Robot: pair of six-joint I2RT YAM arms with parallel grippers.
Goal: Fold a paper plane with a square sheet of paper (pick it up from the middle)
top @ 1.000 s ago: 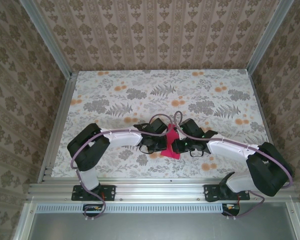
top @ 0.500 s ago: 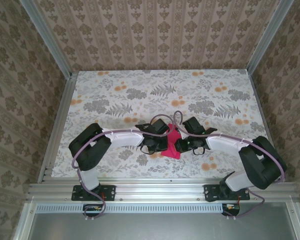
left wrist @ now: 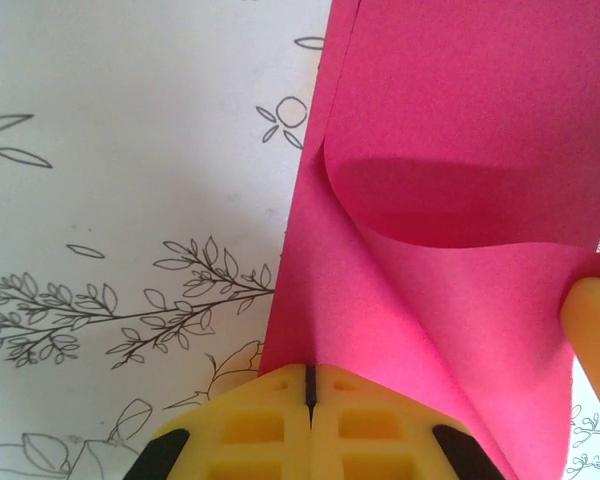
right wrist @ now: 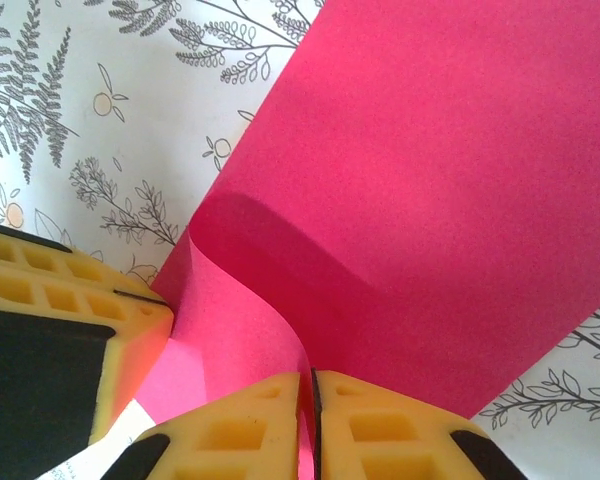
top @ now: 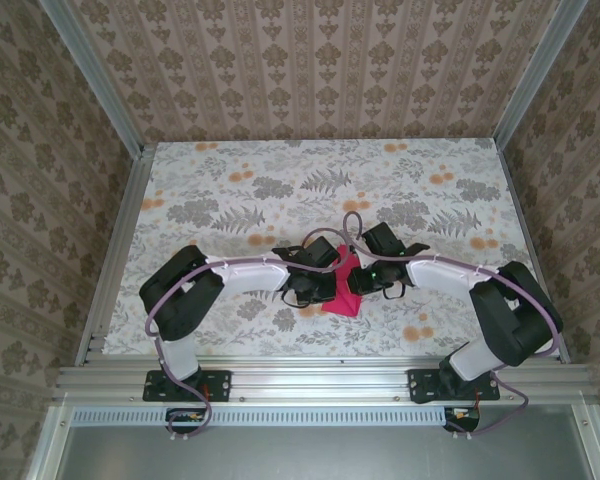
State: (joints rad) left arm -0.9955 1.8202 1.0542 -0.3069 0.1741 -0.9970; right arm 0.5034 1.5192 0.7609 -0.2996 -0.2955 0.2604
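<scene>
The square sheet of paper [top: 342,300], plain magenta-pink, lies partly on the floral table near its middle front, with my grippers at both sides. My left gripper [top: 326,284] is shut on its left part. In the left wrist view the yellow jaws [left wrist: 308,380] meet on the sheet's near edge [left wrist: 450,120], which curls up into a loose roll. My right gripper [top: 356,283] is opening at the other part. A thin layer of the sheet [right wrist: 450,180] runs between its jaws [right wrist: 308,388]. The left gripper's yellow fingers [right wrist: 75,320] sit close beside it.
The floral tablecloth [top: 280,190] stretches away behind and to both sides of the grippers. Aluminium rails [top: 115,260] border the table left, right and front, with wallpapered walls beyond. Purple cables [top: 352,228] loop above the wrists.
The right forearm has swung toward the back of the table, and its gripper has shifted slightly farther and closer to the left one. The left arm has stayed put.
</scene>
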